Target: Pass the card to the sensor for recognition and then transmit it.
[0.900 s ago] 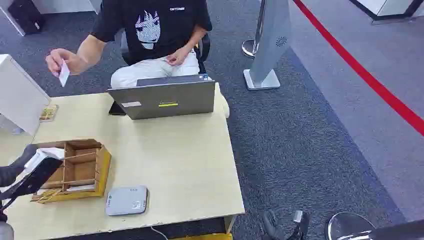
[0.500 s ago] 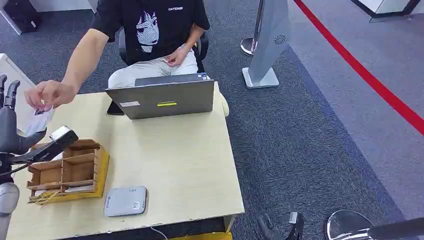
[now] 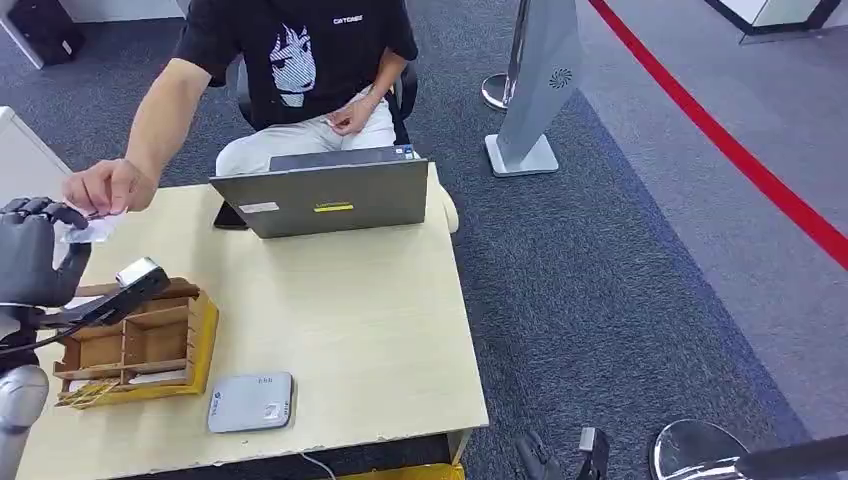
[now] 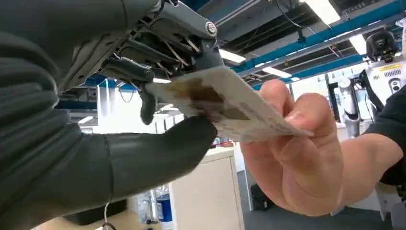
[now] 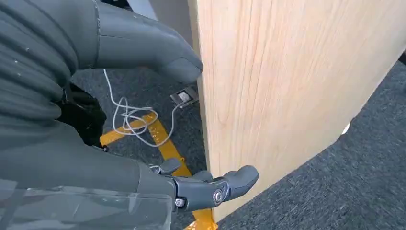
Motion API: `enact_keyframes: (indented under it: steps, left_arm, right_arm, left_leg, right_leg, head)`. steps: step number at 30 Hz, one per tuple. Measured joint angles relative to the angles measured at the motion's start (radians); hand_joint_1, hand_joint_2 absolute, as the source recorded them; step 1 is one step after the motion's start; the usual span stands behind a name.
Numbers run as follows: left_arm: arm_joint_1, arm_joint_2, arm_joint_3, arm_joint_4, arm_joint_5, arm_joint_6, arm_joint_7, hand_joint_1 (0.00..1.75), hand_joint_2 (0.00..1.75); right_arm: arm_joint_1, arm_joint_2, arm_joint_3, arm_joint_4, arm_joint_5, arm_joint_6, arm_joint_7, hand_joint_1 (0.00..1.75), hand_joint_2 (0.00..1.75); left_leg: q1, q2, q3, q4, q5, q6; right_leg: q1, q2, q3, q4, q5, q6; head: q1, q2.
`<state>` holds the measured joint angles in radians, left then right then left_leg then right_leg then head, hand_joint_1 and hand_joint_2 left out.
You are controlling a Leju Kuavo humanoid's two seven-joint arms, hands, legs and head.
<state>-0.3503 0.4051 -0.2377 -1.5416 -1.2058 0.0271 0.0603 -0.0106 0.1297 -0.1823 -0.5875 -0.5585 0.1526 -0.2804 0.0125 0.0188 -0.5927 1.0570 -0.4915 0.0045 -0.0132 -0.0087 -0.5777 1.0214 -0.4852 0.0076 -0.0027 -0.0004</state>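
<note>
A white card (image 3: 88, 230) hangs above the table's far left corner, where a seated person's hand (image 3: 105, 187) holds one end of it. My left hand (image 3: 30, 252) is raised at that corner and its fingers curl over the card's other end. Seen from the left wrist, my thumb (image 4: 158, 153) presses under the card (image 4: 230, 103) with my fingers above it, while the person's hand (image 4: 297, 158) still grips it. The grey sensor box (image 3: 251, 401) lies flat near the table's front edge. My right hand (image 5: 86, 158) hangs beside the table's side panel (image 5: 287, 81), fingers apart, holding nothing.
A wooden compartment box (image 3: 140, 342) on a yellow base stands just below my left hand. A grey laptop (image 3: 333, 196) sits at the table's far edge in front of the person. A white cabinet (image 3: 22, 165) stands left of the table. Cables (image 5: 131, 122) lie on the floor.
The person's hand brought the card down towards my left hand. My left hand rose from beside the wooden box, and its fingers went from spread upright to curled onto the card.
</note>
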Motion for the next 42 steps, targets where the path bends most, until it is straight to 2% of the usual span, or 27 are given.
enact_keyframes:
  steps: [3, 6, 10, 13, 16, 23, 28, 32, 42]
  left_arm:
    - [0.003, 0.0, 0.0, -0.001, 0.0, 0.007, 0.01, 1.75, 1.75]
    - [0.03, -0.007, 0.0, -0.023, 0.015, 0.051, 0.007, 1.75, 1.75]
    - [0.125, -0.044, 0.0, -0.106, 0.038, 0.143, -0.052, 1.75, 1.75]
    - [0.217, -0.084, -0.022, -0.178, 0.019, 0.18, -0.076, 1.75, 1.75]
    - [0.281, -0.121, -0.078, -0.222, -0.006, 0.17, -0.075, 1.75, 1.75]
    - [0.402, -0.159, -0.185, -0.238, -0.037, 0.103, -0.081, 1.75, 1.75]
    - [0.463, -0.196, -0.216, -0.225, -0.067, 0.065, -0.028, 1.75, 1.75]
    - [0.484, -0.207, -0.224, -0.193, -0.059, 0.029, 0.019, 1.75, 1.75]
    - [0.476, -0.19, -0.224, -0.048, -0.018, 0.038, 0.012, 1.75, 1.75]
  right_arm:
    - [0.002, -0.002, 0.008, 0.0, -0.008, -0.008, -0.003, 0.0, 1.75]
    - [0.005, -0.005, 0.018, -0.001, -0.019, -0.023, -0.006, 0.0, 1.75]
    - [0.014, -0.007, 0.03, -0.011, -0.051, -0.044, -0.01, 0.0, 1.75]
    - [0.017, -0.008, 0.033, -0.017, -0.073, -0.055, -0.009, 0.0, 1.75]
    - [0.007, -0.008, 0.033, -0.023, -0.082, -0.072, -0.001, 0.0, 1.75]
    - [-0.001, -0.008, 0.033, -0.042, -0.08, -0.087, 0.008, 0.0, 1.75]
    - [-0.001, -0.008, 0.033, -0.049, -0.078, -0.095, 0.008, 0.0, 1.75]
    - [-0.002, -0.008, 0.033, -0.052, -0.076, -0.097, 0.011, 0.0, 1.75]
    - [-0.01, -0.008, 0.04, -0.052, -0.061, -0.102, 0.016, 0.0, 1.75]
  left_leg:
    - [0.0, 0.0, 0.0, 0.0, 0.0, 0.0]
    - [0.0, 0.0, 0.0, 0.0, 0.0, 0.0]
    - [-0.001, 0.001, -0.001, 0.0, -0.001, 0.001]
    - [-0.001, 0.001, -0.001, 0.0, -0.002, 0.002]
    - [-0.001, 0.0, -0.002, 0.0, -0.002, 0.002]
    - [-0.001, 0.0, -0.002, 0.0, -0.002, 0.002]
    - [-0.001, 0.0, -0.002, 0.0, -0.002, 0.002]
    - [-0.001, 0.0, -0.002, 0.0, -0.002, 0.002]
    - [-0.001, 0.0, -0.002, 0.0, -0.002, 0.002]
  right_leg:
    - [0.0, 0.0, 0.0, 0.0, 0.0, 0.0]
    - [0.0, 0.0, 0.0, 0.0, 0.0, 0.0]
    - [0.0, 0.001, 0.0, -0.001, 0.0, 0.0]
    - [-0.001, 0.001, 0.0, -0.002, 0.0, 0.0]
    - [-0.001, 0.0, -0.001, -0.002, -0.001, 0.001]
    - [-0.001, 0.0, -0.001, -0.002, -0.001, 0.001]
    - [0.0, -0.001, -0.001, -0.002, -0.001, 0.001]
    - [0.0, 0.0, -0.001, -0.002, -0.001, 0.001]
    - [0.0, -0.001, -0.001, -0.002, -0.001, 0.001]
  head:
    - [0.0, 0.0]
    - [0.0, 0.0]
    - [0.0, 0.0]
    - [0.0, 0.0]
    - [0.001, 0.0]
    - [0.001, 0.0]
    - [0.0, 0.0]
    - [0.0, 0.0]
    - [0.0, 0.0]
